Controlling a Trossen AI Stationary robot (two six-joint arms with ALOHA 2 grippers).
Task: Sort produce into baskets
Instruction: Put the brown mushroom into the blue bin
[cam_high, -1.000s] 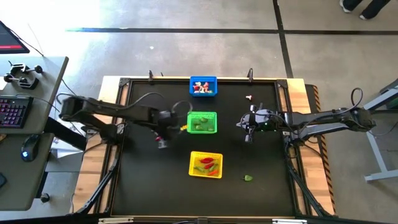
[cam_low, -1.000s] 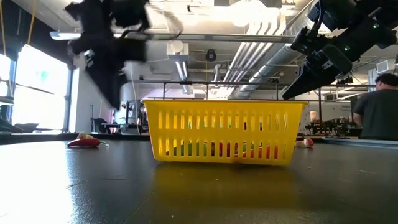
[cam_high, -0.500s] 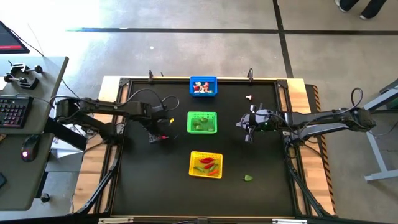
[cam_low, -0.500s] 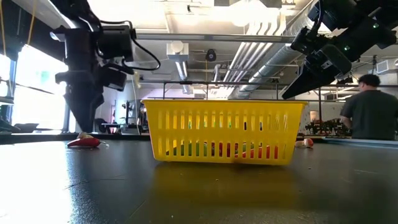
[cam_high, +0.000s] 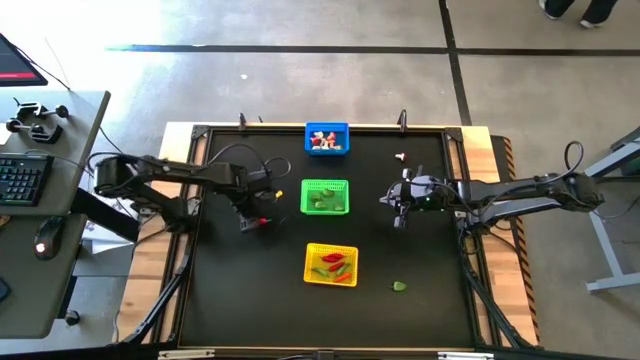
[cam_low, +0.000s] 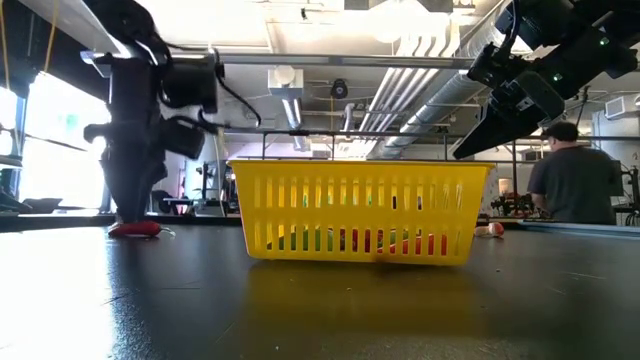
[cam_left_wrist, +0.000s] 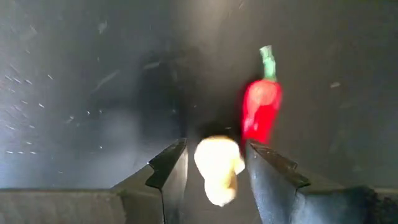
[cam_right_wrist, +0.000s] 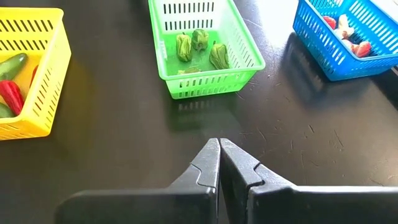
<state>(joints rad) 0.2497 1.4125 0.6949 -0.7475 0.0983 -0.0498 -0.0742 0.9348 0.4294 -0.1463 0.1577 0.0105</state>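
Your left gripper (cam_left_wrist: 214, 163) sat low on table (cam_high: 250, 300), left of green basket (cam_high: 325, 196), fingers spread around pale piece (cam_left_wrist: 217, 168), red chilli (cam_left_wrist: 262, 112) beside; right gripper (cam_right_wrist: 219, 163) clenched, empty

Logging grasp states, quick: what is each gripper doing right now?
Left gripper: jaws open around a pale piece on the table.
Right gripper: jaws shut, empty.

the pale piece (cam_left_wrist: 217, 169) between the left gripper's jaws is blurred, its kind unclear.
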